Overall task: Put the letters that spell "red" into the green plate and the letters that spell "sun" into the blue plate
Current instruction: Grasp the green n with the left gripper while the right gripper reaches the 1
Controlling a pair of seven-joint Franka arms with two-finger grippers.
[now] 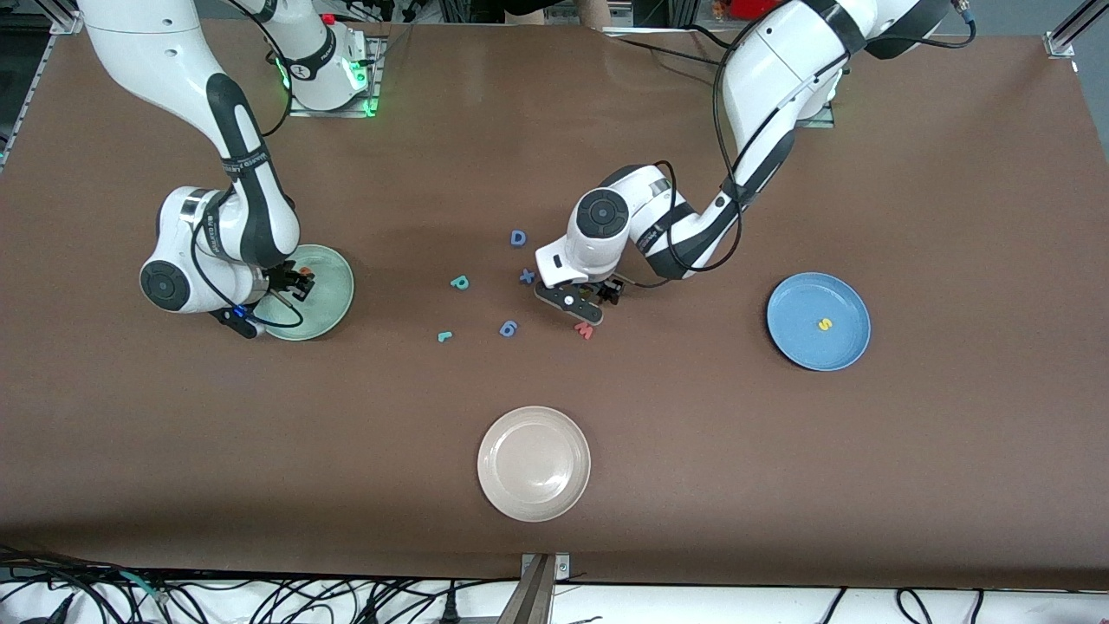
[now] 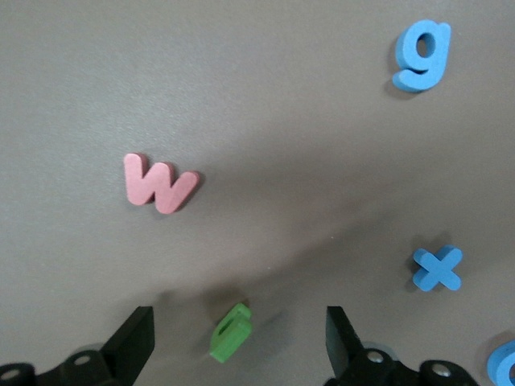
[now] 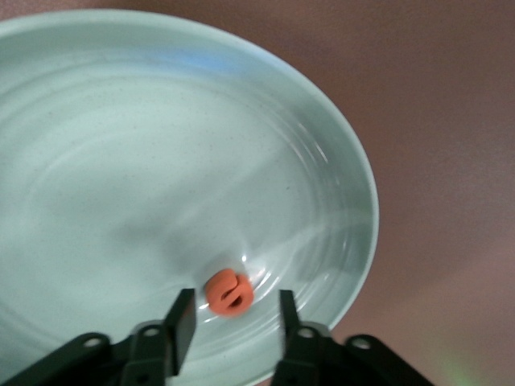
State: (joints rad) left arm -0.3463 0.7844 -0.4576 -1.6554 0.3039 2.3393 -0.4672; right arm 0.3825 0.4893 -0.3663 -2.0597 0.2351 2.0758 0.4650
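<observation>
Lying between parted fingers, each letter was seen untouched.
The orange "e" was framed by the right gripper in the green plate; the dark-green "n" on the table by the wide-open left gripper.

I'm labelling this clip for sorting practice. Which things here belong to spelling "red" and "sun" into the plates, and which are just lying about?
Part of the job:
- green plate with the orange e in it
- blue plate with the yellow s in it
- green n
- teal r
- teal d

Lying about:
- cream plate
- pink w
- blue D
- blue x
- blue g
</observation>
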